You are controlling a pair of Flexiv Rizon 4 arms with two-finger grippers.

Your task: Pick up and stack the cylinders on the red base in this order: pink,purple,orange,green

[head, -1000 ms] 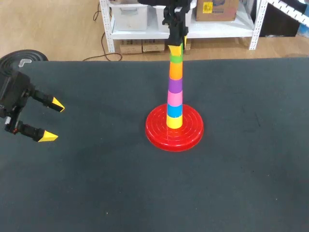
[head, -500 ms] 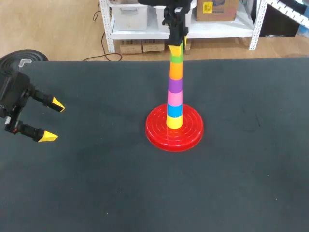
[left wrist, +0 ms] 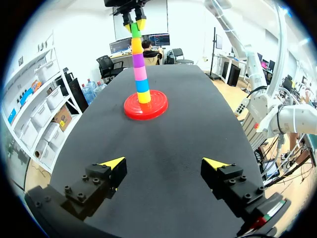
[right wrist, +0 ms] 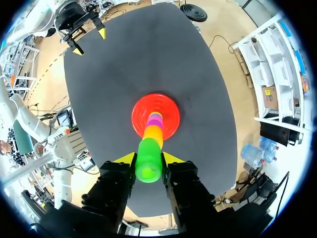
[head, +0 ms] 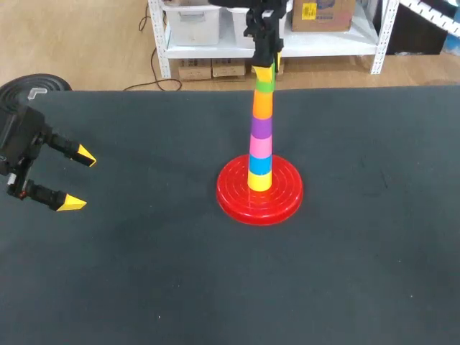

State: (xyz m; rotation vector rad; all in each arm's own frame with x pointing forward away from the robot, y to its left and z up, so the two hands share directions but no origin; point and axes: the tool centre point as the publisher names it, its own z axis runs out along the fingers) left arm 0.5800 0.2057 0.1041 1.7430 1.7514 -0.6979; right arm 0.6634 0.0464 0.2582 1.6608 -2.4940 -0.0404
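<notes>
Right gripper [right wrist: 148, 157]: clamped on green plastic cylinder [head: 264, 86], top of stack.
Stack: orange, purple, pink, blue, yellow beneath; on round red base [head: 284, 201].
Left gripper [head: 79, 180]: fingers spread, empty, well apart, over dark table [head: 144, 273].

— What sort of place is this?
— A robotics lab, by the look of it. A wide bench [head: 144, 273] with a dark mat carries a red base [head: 233, 198] and a tower of coloured cylinders [head: 261, 136].
— And the machines?
— Two black robot arms. The left arm [head: 21, 147], with yellow-tipped fingers [head: 85, 155], is well away from the base. The right arm [head: 263, 29] is above it, at the green cylinder [head: 264, 86] on top.
</notes>
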